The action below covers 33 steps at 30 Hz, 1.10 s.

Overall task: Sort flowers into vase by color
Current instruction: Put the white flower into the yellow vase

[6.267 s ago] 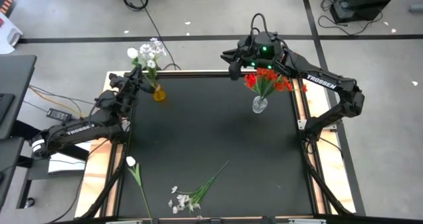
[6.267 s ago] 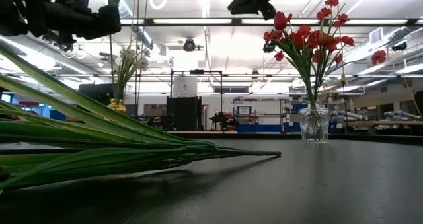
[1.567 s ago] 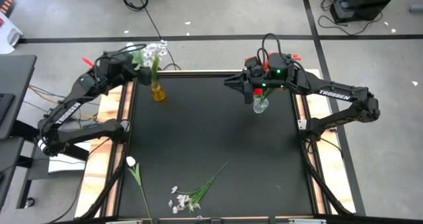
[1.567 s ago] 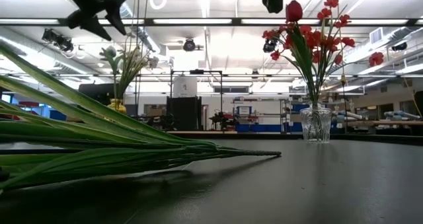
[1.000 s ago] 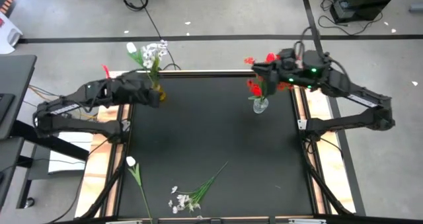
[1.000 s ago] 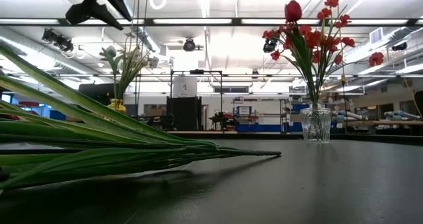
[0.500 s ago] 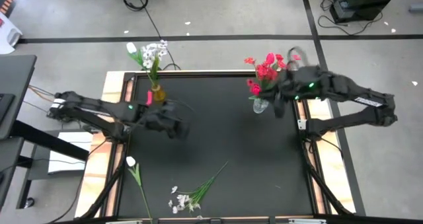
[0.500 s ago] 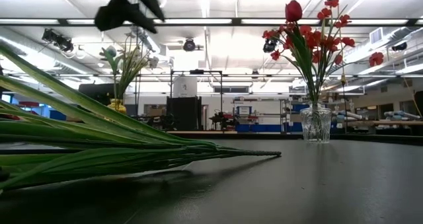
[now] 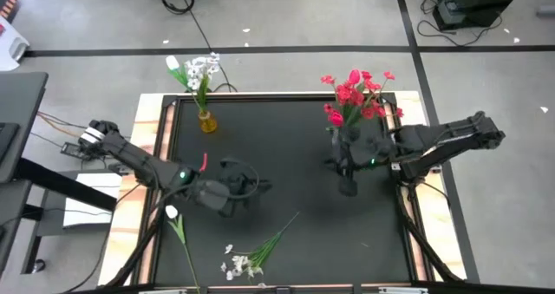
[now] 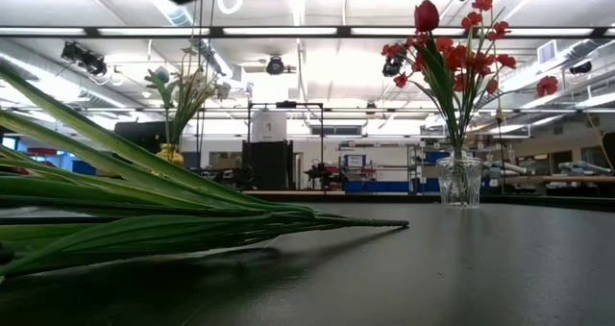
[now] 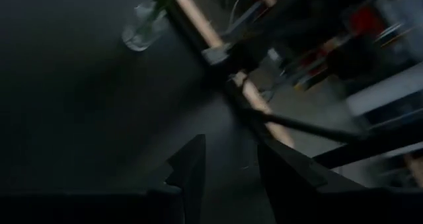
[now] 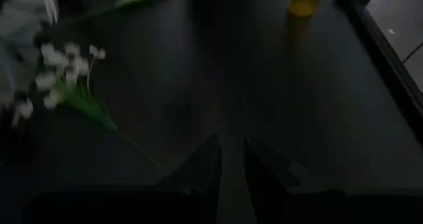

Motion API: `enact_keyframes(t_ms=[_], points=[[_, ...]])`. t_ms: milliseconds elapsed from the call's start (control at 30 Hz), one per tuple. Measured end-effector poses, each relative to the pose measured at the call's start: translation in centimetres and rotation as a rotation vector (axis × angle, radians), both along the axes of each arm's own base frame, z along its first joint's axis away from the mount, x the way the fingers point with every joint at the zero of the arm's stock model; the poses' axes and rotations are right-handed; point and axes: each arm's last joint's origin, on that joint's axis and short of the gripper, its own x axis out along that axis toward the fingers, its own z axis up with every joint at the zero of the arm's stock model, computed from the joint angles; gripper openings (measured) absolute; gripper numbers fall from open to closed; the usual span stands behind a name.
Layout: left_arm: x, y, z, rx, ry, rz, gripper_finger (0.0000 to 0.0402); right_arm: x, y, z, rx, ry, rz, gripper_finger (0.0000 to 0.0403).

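On the black table, the left gripper hangs over the middle, a bit to the left, with its fingers apart and holding nothing, and the right gripper hangs just in front of the clear vase, its fingers a little apart and empty too. Red flowers stand in the clear vase at the table's far right, white flowers stand in the yellow vase at its far left, and a white sprig and a white bud lie at the near edge. No writing can be read anywhere.
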Motion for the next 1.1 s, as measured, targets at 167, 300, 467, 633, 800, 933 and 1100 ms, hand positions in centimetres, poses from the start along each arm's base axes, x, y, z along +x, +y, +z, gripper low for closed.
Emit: enact_keyframes(t_ms=[167,300,467,633,800,933,1100], points=[[0.5,-3.2,-0.4,-0.011,-0.116,0.013,0.0142,0.3,2.1,-3.0,0.018,0.015,0.053,0.0075],[0.6,-4.8,-1.3,0.004,-0.101,-0.028,0.0142,0.1,3.7,-4.7,0.178,-0.009,0.015,0.0075],[0.1,-5.1,-1.9,0.087,-0.022,-0.071,0.0142,0.5,5.3,-6.3,0.495,-0.093,-0.149,0.0075],[-0.4,-5.6,-1.4,0.147,0.006,-0.188,0.0142,2.3,7.1,-8.2,0.793,-0.182,-0.266,0.0075],[-2.1,-7.8,-1.8,0.204,0.086,-0.319,0.0142,4.8,9.2,-10.5,0.93,-0.135,-0.405,0.0069],[-4.4,-8.6,-3.6,0.198,0.265,-0.335,0.0142,6.5,11.0,-12.7,1.144,-0.059,-0.61,0.0066],[-7.3,-9.0,-5.2,0.191,0.499,-0.402,0.0142,7.9,13.7,-15.1,1.345,-0.05,-0.82,0.0066]])
